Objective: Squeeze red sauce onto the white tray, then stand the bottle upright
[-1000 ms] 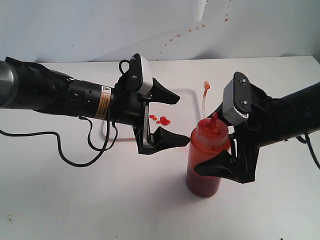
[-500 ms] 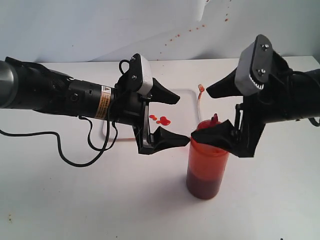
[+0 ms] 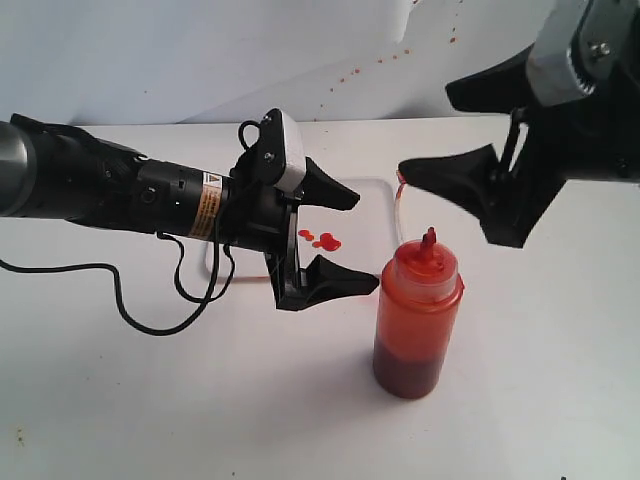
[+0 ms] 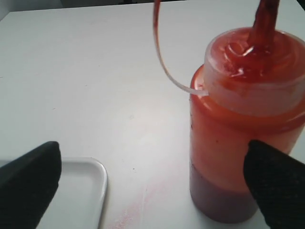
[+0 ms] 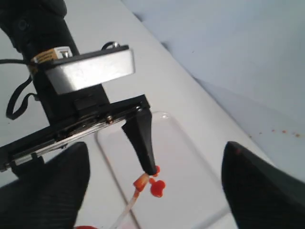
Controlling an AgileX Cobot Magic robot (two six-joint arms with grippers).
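Observation:
The bottle (image 3: 418,320) stands upright on the white table by itself, dark red sauce settled in its lower part, its red nozzle (image 3: 429,243) pointing up and its clear cap strap (image 3: 402,215) rising beside it. My right gripper (image 3: 425,130) hangs open above and behind it, holding nothing. My left gripper (image 3: 365,240) is open over the white tray (image 3: 365,225), its lower fingertip just left of the bottle (image 4: 238,143). A few small red sauce blobs (image 3: 322,240) lie on the tray (image 5: 190,157). The blobs (image 5: 157,187) also show in the right wrist view.
A faint pink smear (image 4: 138,210) stains the table between the tray corner (image 4: 86,191) and the bottle. Red spatter (image 3: 370,65) dots the back wall. A black cable (image 3: 150,310) loops on the table under the left arm.
My right gripper has let go of the bottle, closed a little, and risen up and to the right. The bottle now stands alone. The left arm has not moved.

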